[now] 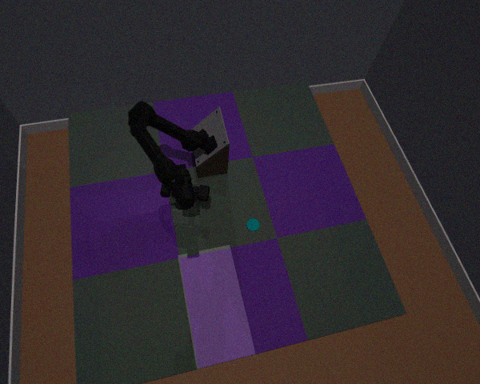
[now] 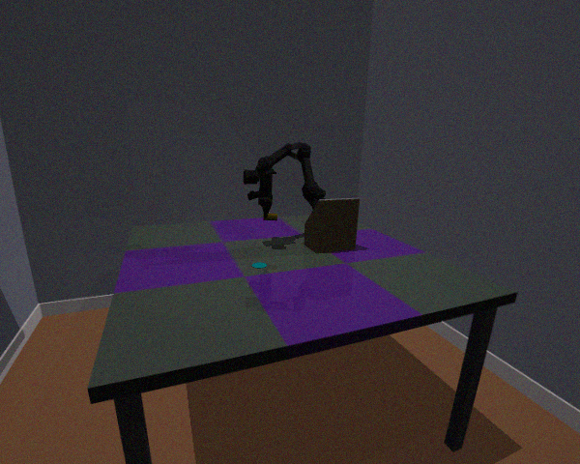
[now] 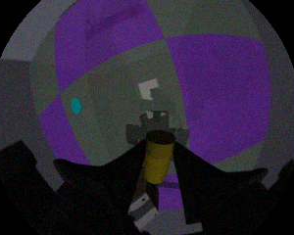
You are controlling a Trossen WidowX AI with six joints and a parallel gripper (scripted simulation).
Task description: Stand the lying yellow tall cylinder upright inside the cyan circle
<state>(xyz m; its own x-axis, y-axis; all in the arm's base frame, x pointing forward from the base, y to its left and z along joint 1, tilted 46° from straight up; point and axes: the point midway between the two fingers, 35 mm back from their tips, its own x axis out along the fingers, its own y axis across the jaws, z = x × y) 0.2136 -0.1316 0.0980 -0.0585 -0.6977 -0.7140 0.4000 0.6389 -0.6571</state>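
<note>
The hand [image 3: 158, 176] is clamped on the yellow tall cylinder [image 3: 158, 157], whose long axis runs crosswise to the way the fingers point. The cyan circle [image 3: 75, 105] lies well apart, to the left in the wrist view.

Dark arm [image 1: 158, 153] folded over checkered purple-and-green table [image 1: 314, 190]. Gripper [image 1: 189, 205] pointing down near centre green square, fingers indistinct. Cyan circle [image 1: 253, 224] to its right, apart. Brown wedge-shaped mount [image 1: 214, 149] behind. Orange floor [image 1: 418, 289] around.
</note>
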